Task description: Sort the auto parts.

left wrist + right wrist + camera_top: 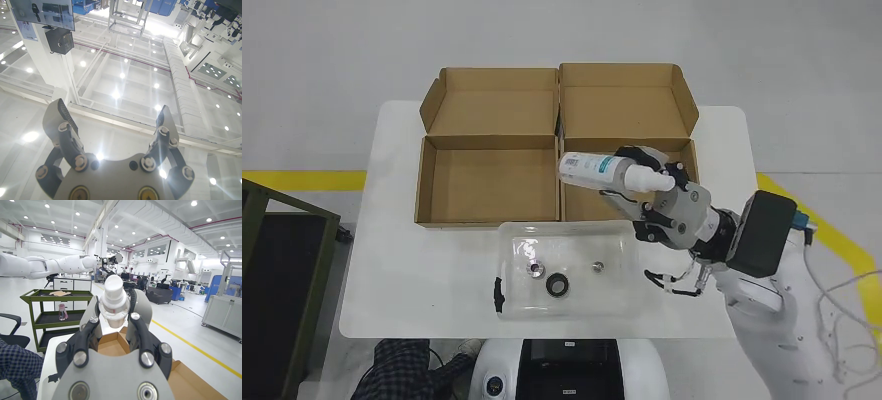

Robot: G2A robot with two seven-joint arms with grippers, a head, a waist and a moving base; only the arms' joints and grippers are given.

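The right gripper (632,178) was clamped on the neck end of a white plastic bottle with a teal label (587,167). It held the bottle sideways, cap towards the wrist, above the right-hand open brown cardboard box (587,207). That level hold probably suited laying the bottle flat on the box floor, so this looked like the placing step for one item. A second open brown cardboard box (487,185) sat just to the left, its side touching the first.

At the near side of the white table (402,250), a clear plastic tray (622,292) held a black ring (559,286), a silvery nut (535,268) and a small bolt (596,266). They lay apart from one another and were not yet sorted, so much of the task seemed left to do.

The left gripper (112,106) pointed up at the ceiling, jaws spread wide and holding nothing, likely parked out of the way.
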